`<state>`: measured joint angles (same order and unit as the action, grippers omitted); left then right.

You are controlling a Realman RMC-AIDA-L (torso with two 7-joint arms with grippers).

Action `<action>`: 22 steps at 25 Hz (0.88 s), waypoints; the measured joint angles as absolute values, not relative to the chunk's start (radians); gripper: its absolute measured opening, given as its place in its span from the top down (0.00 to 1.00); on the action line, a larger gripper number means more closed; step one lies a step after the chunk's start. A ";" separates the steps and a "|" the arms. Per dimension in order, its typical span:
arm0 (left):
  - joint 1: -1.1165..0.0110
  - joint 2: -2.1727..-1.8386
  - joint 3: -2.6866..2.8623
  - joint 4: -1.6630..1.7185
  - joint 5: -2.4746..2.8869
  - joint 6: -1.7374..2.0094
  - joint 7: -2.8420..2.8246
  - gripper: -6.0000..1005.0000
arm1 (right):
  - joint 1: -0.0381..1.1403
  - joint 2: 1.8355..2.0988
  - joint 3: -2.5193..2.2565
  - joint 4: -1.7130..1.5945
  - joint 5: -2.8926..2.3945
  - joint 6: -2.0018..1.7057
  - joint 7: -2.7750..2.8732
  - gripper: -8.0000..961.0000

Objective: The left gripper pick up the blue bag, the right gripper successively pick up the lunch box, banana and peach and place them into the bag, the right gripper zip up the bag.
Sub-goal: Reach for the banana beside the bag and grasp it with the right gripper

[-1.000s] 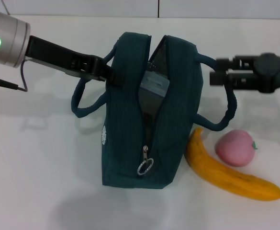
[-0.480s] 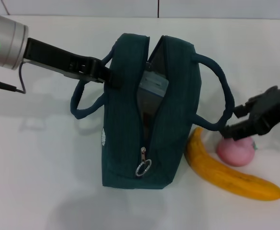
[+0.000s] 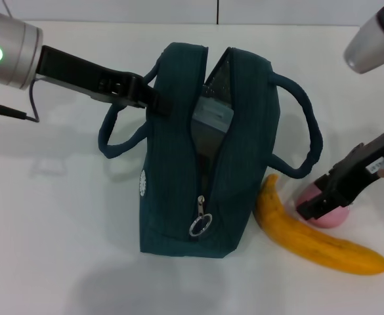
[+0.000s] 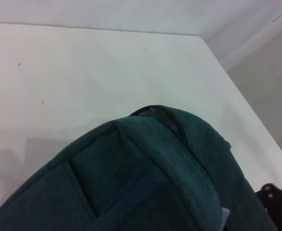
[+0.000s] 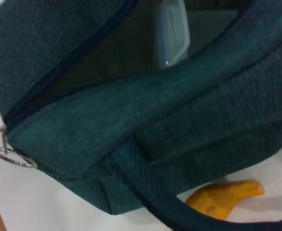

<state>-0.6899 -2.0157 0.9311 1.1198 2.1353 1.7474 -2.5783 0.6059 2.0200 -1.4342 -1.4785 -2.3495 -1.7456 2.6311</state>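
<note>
On the white table: blue bag upright, zipper open, lunch box inside | left gripper at the bag's left rim, whether clamped cannot be told | banana lying right of the bag; right gripper low over the peach, covering most of it; finger spread unclear

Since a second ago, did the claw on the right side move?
Yes. The right gripper went from up beside the blue bag's top, down toward the robot, to the peach next to the banana.
</note>
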 joint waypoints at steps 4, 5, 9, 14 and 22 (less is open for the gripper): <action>-0.690 -2.016 0.931 1.120 2.135 1.747 -2.579 0.93 | 0.616 2.020 -1.484 -1.422 -2.350 -1.684 2.622 0.34; -0.689 -2.016 0.931 1.120 2.135 1.747 -2.579 0.93 | 0.618 2.020 -1.505 -1.412 -2.350 -1.667 2.621 0.34; -0.689 -2.016 0.931 1.120 2.135 1.747 -2.580 0.93 | 0.622 2.021 -1.549 -1.393 -2.351 -1.630 2.619 0.34; -0.689 -2.016 0.931 1.120 2.135 1.747 -2.579 0.93 | 0.632 2.023 -1.604 -1.347 -2.346 -1.592 2.618 0.35; -0.687 -2.016 0.924 1.120 2.135 1.746 -2.575 0.93 | 0.647 2.027 -1.660 -1.277 -2.341 -1.555 2.618 0.35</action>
